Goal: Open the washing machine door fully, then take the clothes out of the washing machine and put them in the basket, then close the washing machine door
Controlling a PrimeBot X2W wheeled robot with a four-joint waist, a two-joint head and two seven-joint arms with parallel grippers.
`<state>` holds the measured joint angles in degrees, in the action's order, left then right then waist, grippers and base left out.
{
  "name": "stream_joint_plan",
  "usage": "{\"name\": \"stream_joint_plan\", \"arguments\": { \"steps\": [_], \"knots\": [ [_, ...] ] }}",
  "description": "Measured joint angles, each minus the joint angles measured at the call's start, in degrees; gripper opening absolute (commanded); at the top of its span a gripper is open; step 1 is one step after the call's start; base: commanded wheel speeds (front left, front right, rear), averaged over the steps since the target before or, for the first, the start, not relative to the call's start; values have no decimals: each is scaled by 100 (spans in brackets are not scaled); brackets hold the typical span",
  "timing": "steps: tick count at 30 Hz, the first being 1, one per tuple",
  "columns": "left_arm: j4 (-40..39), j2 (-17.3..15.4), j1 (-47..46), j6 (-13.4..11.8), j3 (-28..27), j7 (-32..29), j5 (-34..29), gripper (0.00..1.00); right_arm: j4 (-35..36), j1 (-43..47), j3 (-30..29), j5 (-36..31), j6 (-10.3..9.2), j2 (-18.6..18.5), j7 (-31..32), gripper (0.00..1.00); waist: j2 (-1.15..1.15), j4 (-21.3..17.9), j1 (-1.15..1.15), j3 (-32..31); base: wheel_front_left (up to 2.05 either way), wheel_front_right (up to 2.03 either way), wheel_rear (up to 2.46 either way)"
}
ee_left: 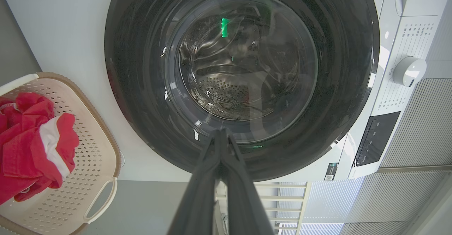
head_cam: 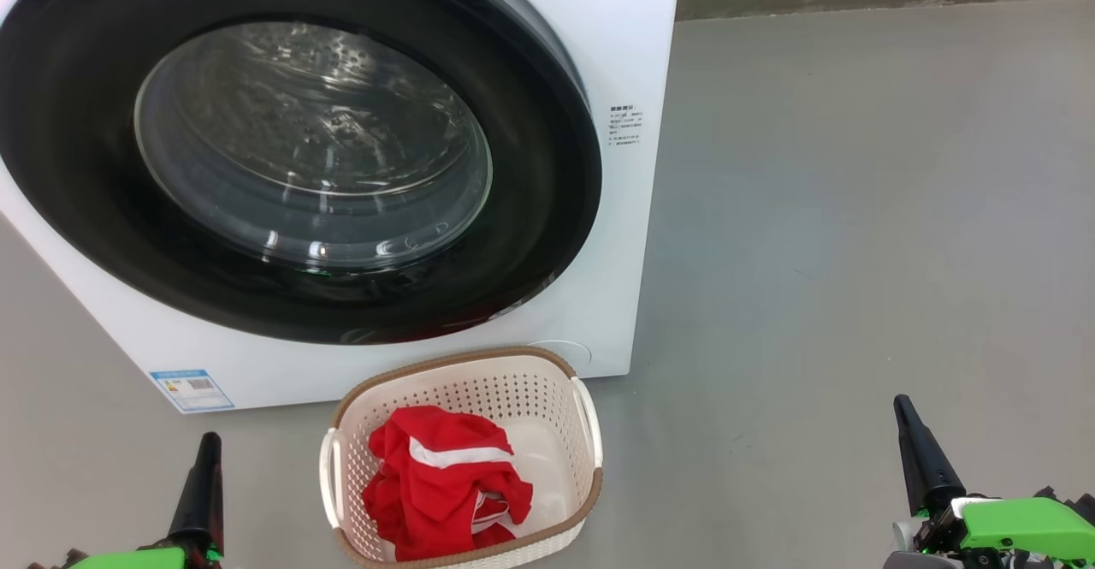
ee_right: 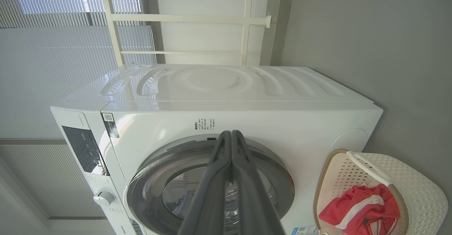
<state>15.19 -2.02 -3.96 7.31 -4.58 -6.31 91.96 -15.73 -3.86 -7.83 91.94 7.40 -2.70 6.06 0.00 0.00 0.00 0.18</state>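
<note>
Taking the washing machine (head_cam: 620, 278) as our ref pt: off its front-left corner, low in the head view, our left gripper (head_cam: 208, 441) hangs over smooth grey floor (head_cam: 855, 210), fingers pressed together w/ nothing between them, well apart from the cabinet. The washing machine door (head_cam: 77, 175) lies flush vs. the white front. It has a wide glossy black rim and bulging clear glass, and thru it we make out the perforated steel drum (head_cam: 316, 124), tho reflections blur the inside. The machine's top and left are cut off by the frame edge. Just in front of its lower right corner sits the basket (head_cam: 462, 357), cream perforated plastic w/ a brown woven-look rim and white handles; we can't tell if it touches the cabinet. The clothes (head_cam: 436, 483) lie crumpled in it, red w/ a white stripe, hiding the btm left. Right of the machine the floor is open up to the wall base. Our right gripper (head_cam: 903, 405) is out there, clenched on nothing.
</note>
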Motion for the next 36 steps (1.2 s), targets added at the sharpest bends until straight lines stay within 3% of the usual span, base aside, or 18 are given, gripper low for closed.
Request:
{"name": "stream_joint_plan", "arguments": {
  "steps": [36],
  "knots": [
    [0, 1, 0, 0, 0, 0, 0, 0, 0, 0, 0, 0, 0, 1, 0, 0, 0, 0, 0, 0, 0, 0, 0]
  ]
}}
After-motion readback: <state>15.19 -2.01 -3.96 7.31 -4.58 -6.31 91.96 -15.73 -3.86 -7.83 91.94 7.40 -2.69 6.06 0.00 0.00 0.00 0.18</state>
